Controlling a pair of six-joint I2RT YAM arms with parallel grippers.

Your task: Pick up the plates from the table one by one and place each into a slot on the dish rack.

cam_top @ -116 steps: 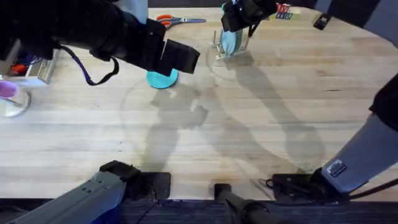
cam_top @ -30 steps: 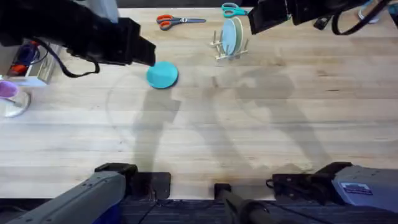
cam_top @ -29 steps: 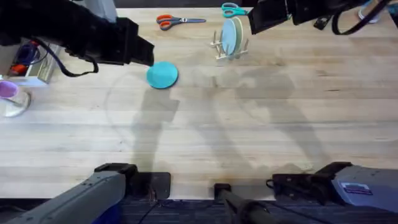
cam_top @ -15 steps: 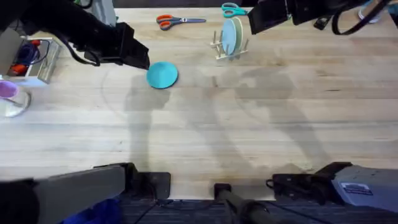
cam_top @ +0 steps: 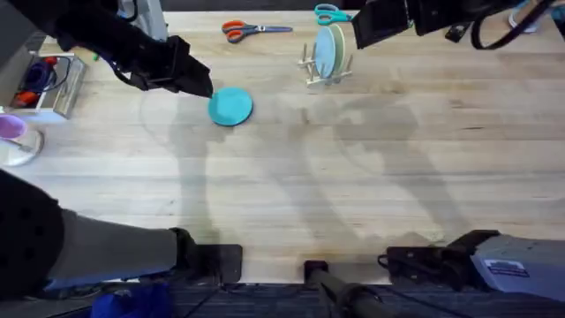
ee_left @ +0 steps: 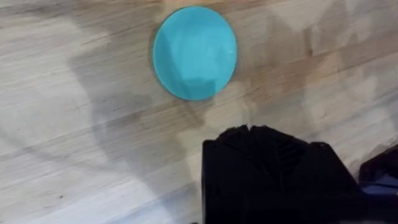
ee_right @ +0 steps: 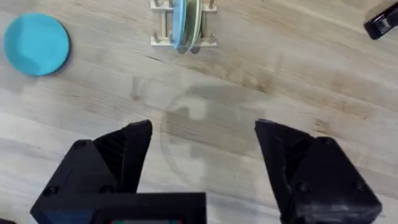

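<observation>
— While lying flat on the table (cam_top: 371, 177), where sits the teal plate (cam_top: 230, 107)?
— Just beside the left gripper (cam_top: 196, 82); fingers together in its wrist view.
— And the pale blue plate (cam_top: 327, 50)?
— Upright in the dish rack (cam_top: 323, 69). Right gripper (ee_right: 204, 152) spread wide, holding nothing.

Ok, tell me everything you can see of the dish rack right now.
The dish rack is a small pale wooden frame with upright dowel pegs, standing on the table near its far edge, just in front of the teal-handled scissors. Two plates stand on edge in it, a pale blue plate and a cream plate close beside it. Neither gripper touches the rack. The right gripper is held back from it with its fingers spread.
</observation>
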